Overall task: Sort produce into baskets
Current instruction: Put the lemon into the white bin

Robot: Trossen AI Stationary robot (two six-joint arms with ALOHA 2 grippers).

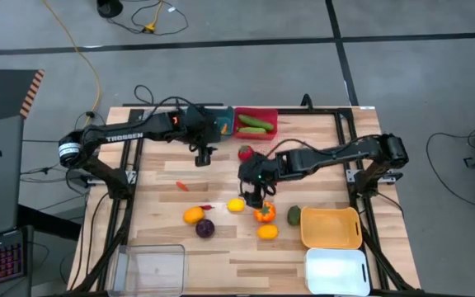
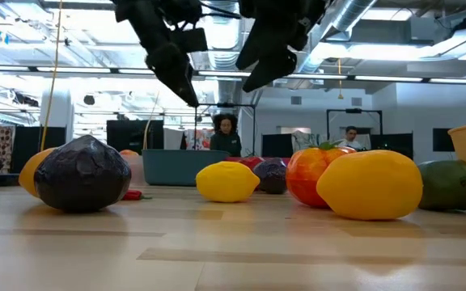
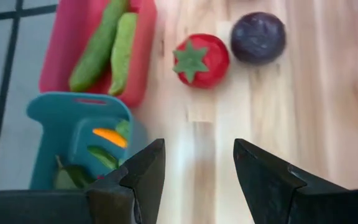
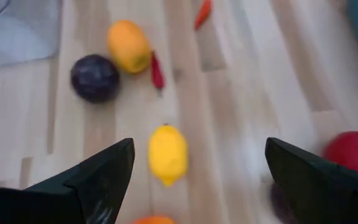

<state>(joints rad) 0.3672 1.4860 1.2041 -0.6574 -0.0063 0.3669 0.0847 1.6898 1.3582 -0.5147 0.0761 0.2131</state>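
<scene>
We've got green pods in the red basket (image 1: 255, 124) at upper centre; the right end effector (image 1: 255, 195), spread wide and empty, hovers over the lemon (image 1: 236, 205), fruit scattered mid-frame.

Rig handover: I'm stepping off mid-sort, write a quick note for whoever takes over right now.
Left gripper: part open, empty, above the table near the teal basket.
Right gripper: wide open, empty, over the loose pile near the yellow lemon.
Done: two green vegetables lie in the red basket; some green and orange pieces are in the teal basket.
Left: the tomato, lemon, orange pepper, purple cabbage, orange fruit, yellow fruit, avocado and small chillies are on the table. The orange-yellow basket, white basket and clear basket look empty.
</scene>
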